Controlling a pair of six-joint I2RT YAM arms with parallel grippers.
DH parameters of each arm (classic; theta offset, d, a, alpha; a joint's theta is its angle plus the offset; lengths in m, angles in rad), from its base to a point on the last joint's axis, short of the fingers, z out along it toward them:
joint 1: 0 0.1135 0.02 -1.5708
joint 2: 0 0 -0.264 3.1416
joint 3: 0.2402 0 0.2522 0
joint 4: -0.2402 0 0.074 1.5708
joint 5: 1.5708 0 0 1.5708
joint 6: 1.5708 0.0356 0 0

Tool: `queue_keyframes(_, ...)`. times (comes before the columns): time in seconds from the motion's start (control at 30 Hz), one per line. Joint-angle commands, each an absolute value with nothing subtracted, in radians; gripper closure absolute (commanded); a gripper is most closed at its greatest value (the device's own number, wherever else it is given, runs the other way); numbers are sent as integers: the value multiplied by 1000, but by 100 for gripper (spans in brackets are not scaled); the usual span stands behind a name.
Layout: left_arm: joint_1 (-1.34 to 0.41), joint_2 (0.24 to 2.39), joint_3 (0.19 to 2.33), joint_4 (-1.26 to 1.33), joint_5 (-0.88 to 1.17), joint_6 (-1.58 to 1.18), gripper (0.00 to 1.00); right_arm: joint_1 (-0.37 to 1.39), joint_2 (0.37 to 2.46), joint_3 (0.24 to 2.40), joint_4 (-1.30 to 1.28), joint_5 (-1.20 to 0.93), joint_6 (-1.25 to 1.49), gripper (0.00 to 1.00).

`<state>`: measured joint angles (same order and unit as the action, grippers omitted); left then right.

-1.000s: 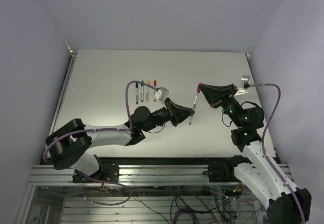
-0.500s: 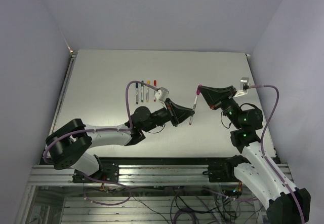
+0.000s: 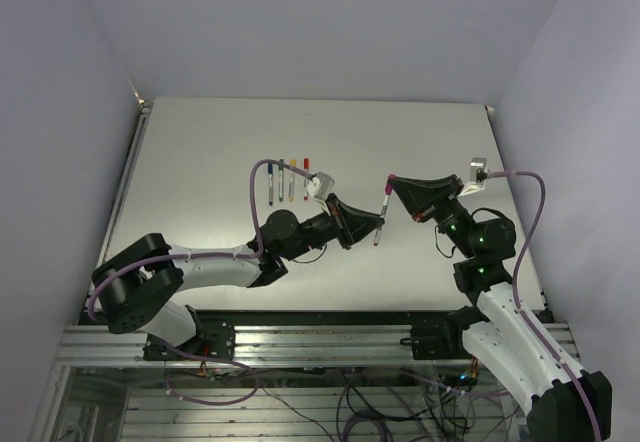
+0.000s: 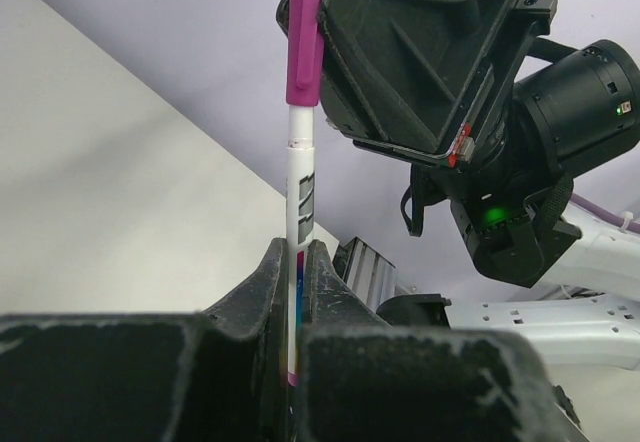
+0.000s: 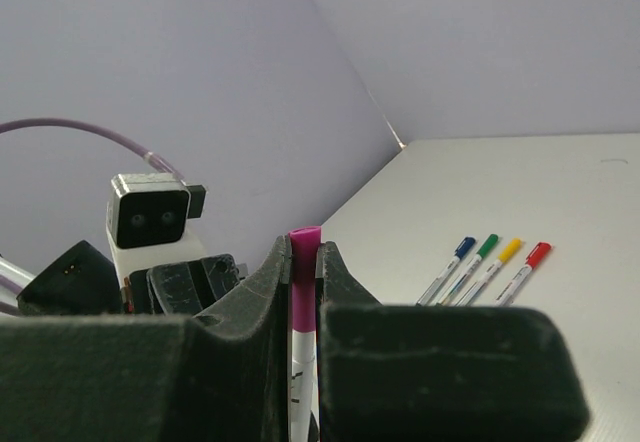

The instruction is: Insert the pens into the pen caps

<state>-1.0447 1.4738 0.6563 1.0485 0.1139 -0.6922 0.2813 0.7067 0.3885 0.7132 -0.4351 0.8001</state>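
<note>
Jaws of the left gripper (image 4: pixel 297 254) clenched on a pale pen (image 4: pixel 301 177). It is held above the desk (image 3: pixel 200 162), about mid-span between the two arms. From the left wrist the barrel stands upright out of the fingers. Its lower part is buried between the pads, and the dark print on it is too blurred to read.

Right gripper (image 5: pixel 305 260): jaws closed around the magenta cap (image 4: pixel 305 37), which sits over the pen's top end. A thin ring shows on the barrel just under the cap. Can't tell whether the cap is pushed fully home.

Right wrist view: only the cap's top (image 5: pixel 304 247) and a sliver of white barrel show in the slot between the fingers; the rest is hidden.

Overhead, the pen (image 3: pixel 381 210) is a thin tilted line from the left gripper (image 3: pixel 377 225) up to the right gripper (image 3: pixel 391 181). The join is too small to judge.

Four other pens (image 5: pixel 487 268) lie side by side on the desk, well apart from the grippers. Their ends are blue, green, yellow and red. The near ends are cut off behind the right fingers.
</note>
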Motion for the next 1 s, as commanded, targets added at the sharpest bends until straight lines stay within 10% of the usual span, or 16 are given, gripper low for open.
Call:
queue_keyframes(0.0,-1049,1472,682,1092,82,-679,93,287,695,378,730,-457,809,100)
queue_keyframes(0.97,-1039,1418,863,1018,-52,-514,93,322,700,323,367,-480,670,100)
